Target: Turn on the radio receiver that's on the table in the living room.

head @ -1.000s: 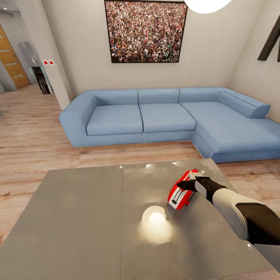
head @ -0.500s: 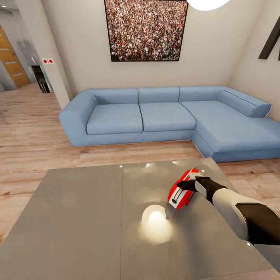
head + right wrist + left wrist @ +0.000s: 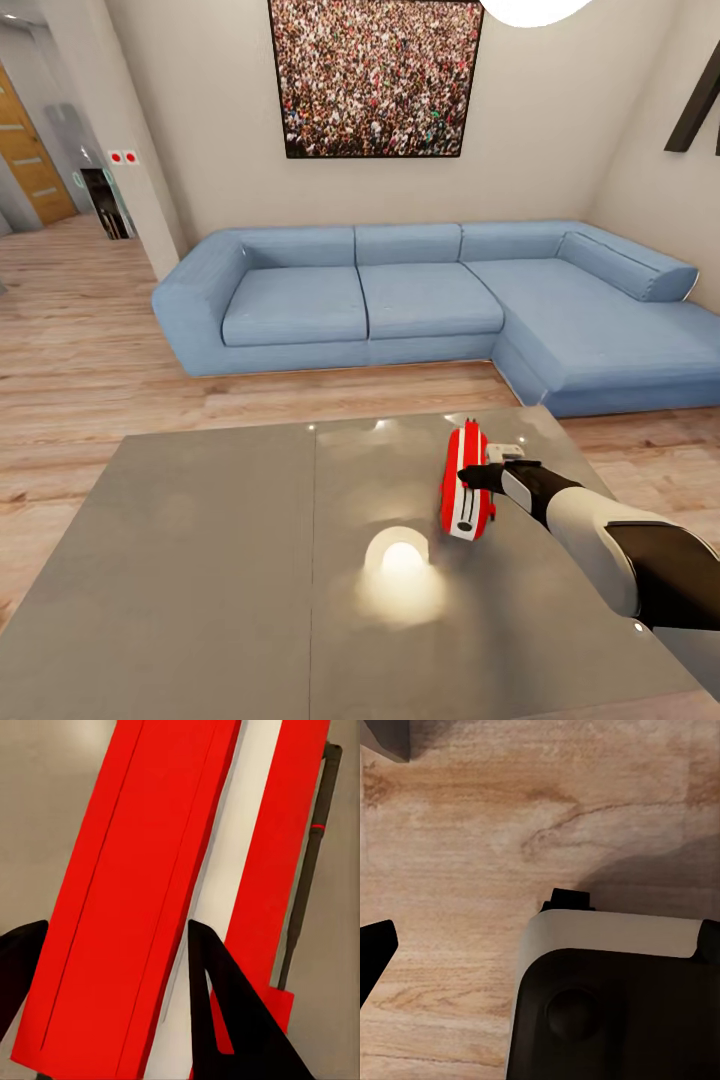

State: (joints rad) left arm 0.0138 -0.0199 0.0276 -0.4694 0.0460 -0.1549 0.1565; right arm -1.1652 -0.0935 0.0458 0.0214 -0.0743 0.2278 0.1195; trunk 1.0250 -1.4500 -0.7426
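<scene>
Radio receiver (image 3: 465,482) stands on edge on the table (image 3: 220,560), right half. Right gripper (image 3: 476,477) fingers spread, touching its side. Press gently at the switch; avoid toppling it.

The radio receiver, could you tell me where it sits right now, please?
In the head view, the radio receiver stands on the table's far right part, beside the right gripper, before the blue sofa.

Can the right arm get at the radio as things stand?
Probably yes. The right gripper is already at the radio receiver on the table, its fingertips spread across the red body, and nothing stands between them. Whether it can press the switch is not visible.
</scene>
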